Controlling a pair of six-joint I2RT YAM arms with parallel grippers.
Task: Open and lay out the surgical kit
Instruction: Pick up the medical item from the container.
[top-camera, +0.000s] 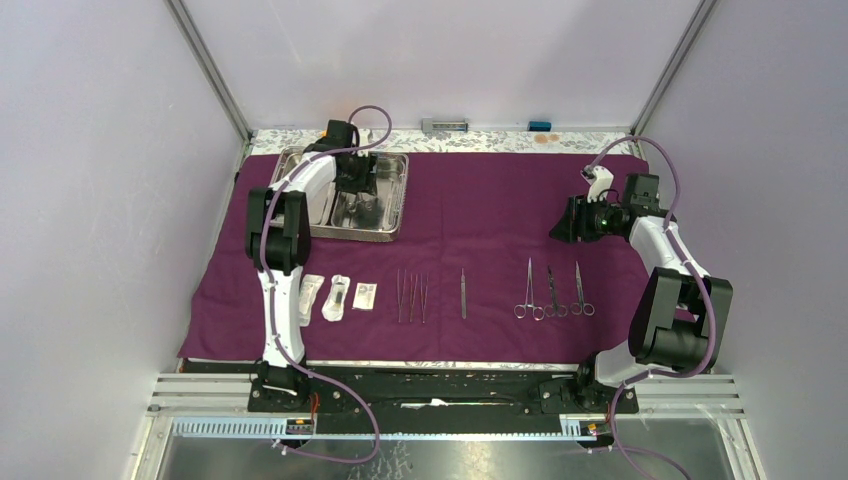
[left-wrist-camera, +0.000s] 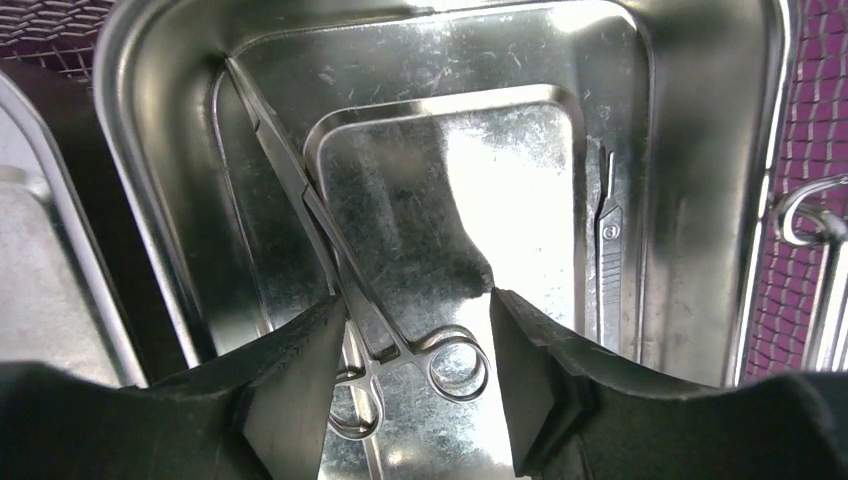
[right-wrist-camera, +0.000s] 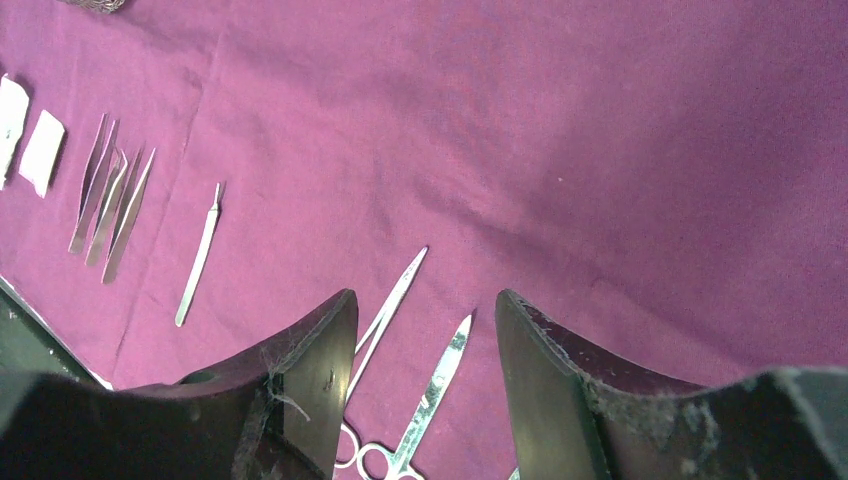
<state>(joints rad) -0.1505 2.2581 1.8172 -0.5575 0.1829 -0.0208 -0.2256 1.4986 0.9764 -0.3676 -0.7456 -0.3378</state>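
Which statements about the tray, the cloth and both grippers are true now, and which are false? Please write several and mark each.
1. Three forceps lie on the purple cloth. True.
2. The steel tray is empty. False: a fourth pair of forceps and a flat handle lie in it.
3. The right gripper holds a packet. False: it is open and holds nothing.
4. The left gripper is open above the tray. True.
5. The packets lie at the row's right end. False: at the left end.

Cloth (top-camera: 500, 215) centre open; tray (left-wrist-camera: 150, 180) walls crowd forceps (left-wrist-camera: 352, 270).
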